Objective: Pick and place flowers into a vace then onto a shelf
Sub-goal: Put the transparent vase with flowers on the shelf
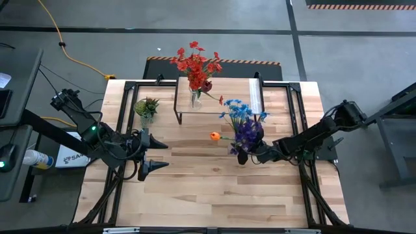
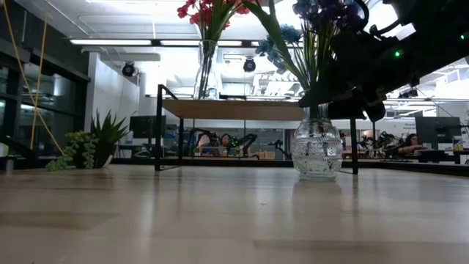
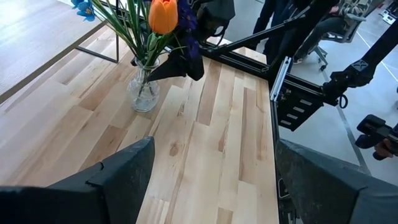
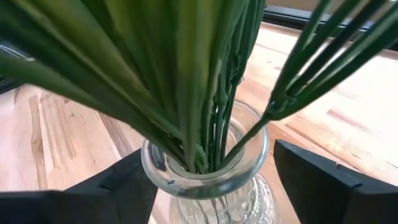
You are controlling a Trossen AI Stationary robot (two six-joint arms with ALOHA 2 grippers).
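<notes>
A clear glass vase (image 1: 242,156) (image 2: 316,150) stands on its base on the tabletop. It holds green-stemmed flowers (image 1: 244,127) with purple and blue blooms and one orange bloom (image 3: 163,15). My right gripper (image 1: 252,153) (image 4: 208,180) is open. It reaches in from the table's right, with one finger on each side of the vase's neck (image 4: 205,177). A second vase with red flowers (image 1: 195,78) (image 2: 207,70) stands on the light-wood shelf (image 1: 227,97) (image 2: 234,108). My left gripper (image 1: 158,155) (image 3: 211,186) is open above bare tabletop, left of the vase.
A small green spiky plant (image 1: 146,107) (image 2: 91,147) sits on the table left of the shelf. Black frame rails (image 1: 123,117) run along the table's left, right and far sides. Bare wood lies between the two grippers and toward the near edge. People sit in the room beyond.
</notes>
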